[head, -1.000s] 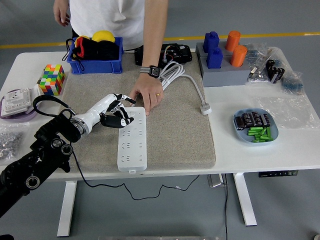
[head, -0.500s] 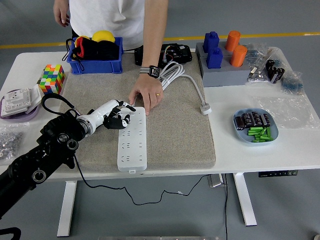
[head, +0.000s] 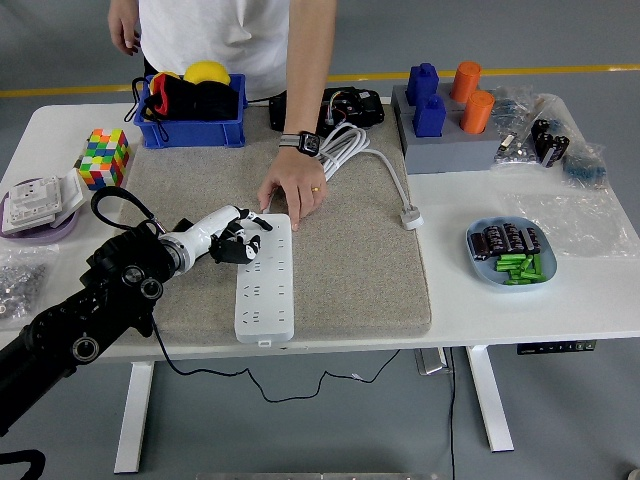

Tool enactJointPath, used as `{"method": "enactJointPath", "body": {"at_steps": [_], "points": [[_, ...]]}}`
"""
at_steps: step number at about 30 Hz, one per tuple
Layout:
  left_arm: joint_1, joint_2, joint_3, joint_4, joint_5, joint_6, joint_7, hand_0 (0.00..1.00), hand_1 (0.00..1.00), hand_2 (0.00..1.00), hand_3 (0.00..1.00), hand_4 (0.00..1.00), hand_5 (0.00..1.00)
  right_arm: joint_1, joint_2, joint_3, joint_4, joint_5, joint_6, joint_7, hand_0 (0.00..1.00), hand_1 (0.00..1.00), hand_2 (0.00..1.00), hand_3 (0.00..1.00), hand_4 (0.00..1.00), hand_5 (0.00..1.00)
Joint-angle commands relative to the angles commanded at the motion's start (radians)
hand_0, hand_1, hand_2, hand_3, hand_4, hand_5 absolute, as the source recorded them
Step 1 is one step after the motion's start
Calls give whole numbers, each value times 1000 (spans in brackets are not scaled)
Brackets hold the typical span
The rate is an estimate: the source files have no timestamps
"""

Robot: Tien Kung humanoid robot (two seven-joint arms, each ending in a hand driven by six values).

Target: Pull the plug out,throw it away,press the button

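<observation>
- On the grey felt mat [head: 350, 270] at mid-table lies a white power strip [head: 266, 280], long axis running near to far, its far end close beside the person's hand.
- Left hand [head: 235, 237] of the robot, white with black joints, sits over the strip's far-left corner; fingers curled in narrow over the sockets. Cannot tell whether they grip anything or only press on the strip.
- Black left arm [head: 90, 320] comes in from the near-left corner, a black cable looping above the wrist.
- Person stands at the far side in a white shirt; one hand [head: 293, 192], with watch and ring, rests palm down on the mat, fingertips touching the strip's far end. Other hand [head: 124, 27] hangs at the far left, off the table.
- White cable [head: 375, 165] lies coiled on the mat to the right of that hand, running out to a white plug [head: 410, 217] that lies free at the mat's right edge, well apart from the strip.
- Far left: blue bin [head: 192, 125] with a yellow ball and dark items; colourful cube [head: 105, 158] just near-left of it.
- Far right: grey base [head: 450, 150] carrying blue and orange blocks.
- Right side: pale blue dish [head: 512, 255] holding black and green small parts.
</observation>
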Motion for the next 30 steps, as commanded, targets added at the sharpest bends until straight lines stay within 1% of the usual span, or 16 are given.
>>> {"method": "enactJointPath", "body": {"at_steps": [8,20,24,28,30], "points": [[-8,-4,-5,18,6,3,3,33,45,147,719,237,2,0,0,-3,1,0,0,0,728,680,660,626,742,595],[-1,-4,-23,22,4,5,-5,34,45,146,717,235,2,0,2,3,1,-2,0,0,728,678,660,626,742,596],[-4,-6,-23,33,4,6,-8,34,45,146,717,235,2,0,3,2,0,-2,0,0,728,678,660,626,742,596],[4,-4,-33,20,0,0,-5,35,44,147,717,235,2,-1,3,3,1,-2,0,0,728,679,660,627,742,596],[6,-1,-37,4,1,-7,1,35,44,147,717,235,2,-1,3,4,0,-3,0,0,728,679,660,627,742,596]]}}
